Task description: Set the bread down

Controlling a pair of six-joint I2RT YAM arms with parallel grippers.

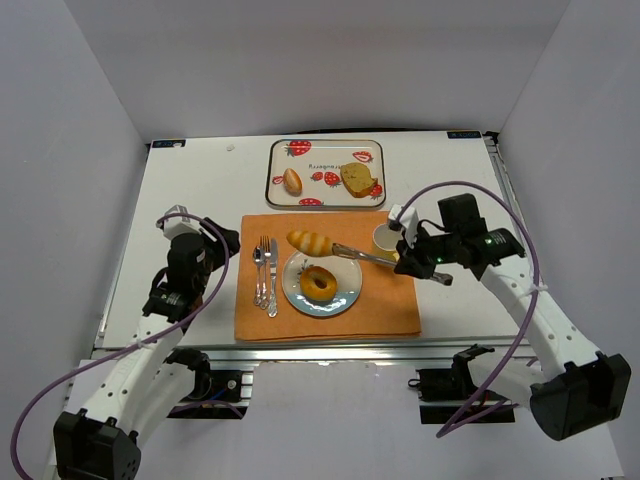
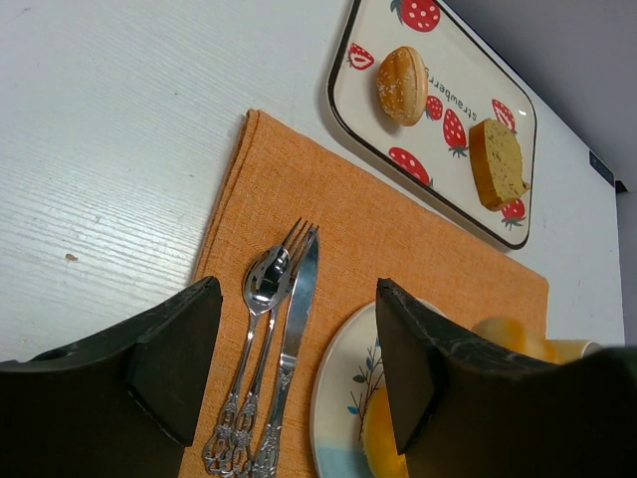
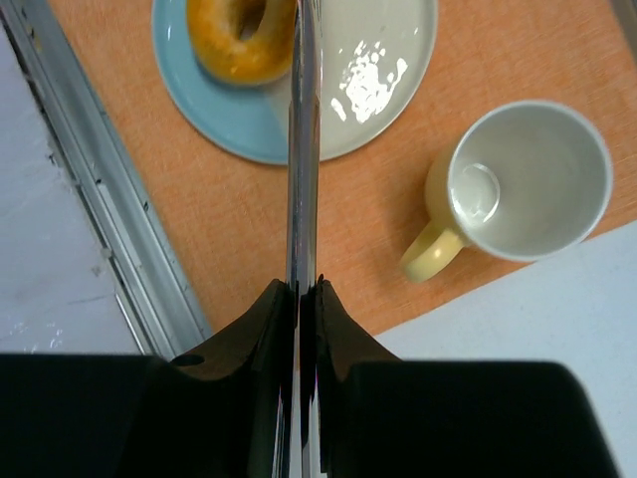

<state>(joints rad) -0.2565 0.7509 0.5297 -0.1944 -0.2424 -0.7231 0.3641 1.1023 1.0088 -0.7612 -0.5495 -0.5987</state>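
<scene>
pinching tongs (image 3: 304,149) in right claw (image 3: 299,289), roll (image 1: 310,241) unseen from wrist, plate (image 3: 398,90) cropped

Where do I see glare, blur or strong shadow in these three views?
Right wrist: white glare patches on the plate, and the tongs shine along their edge. Left wrist: the left gripper's fingers are dark with little detail, while the cutlery is sharp. Top external: even light, only faint shadows.

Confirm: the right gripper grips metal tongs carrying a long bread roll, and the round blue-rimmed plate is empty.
Not empty: the round blue-rimmed plate holds a golden ring doughnut, as the top view shows. The right gripper does grip metal tongs carrying a long bread roll.
</scene>
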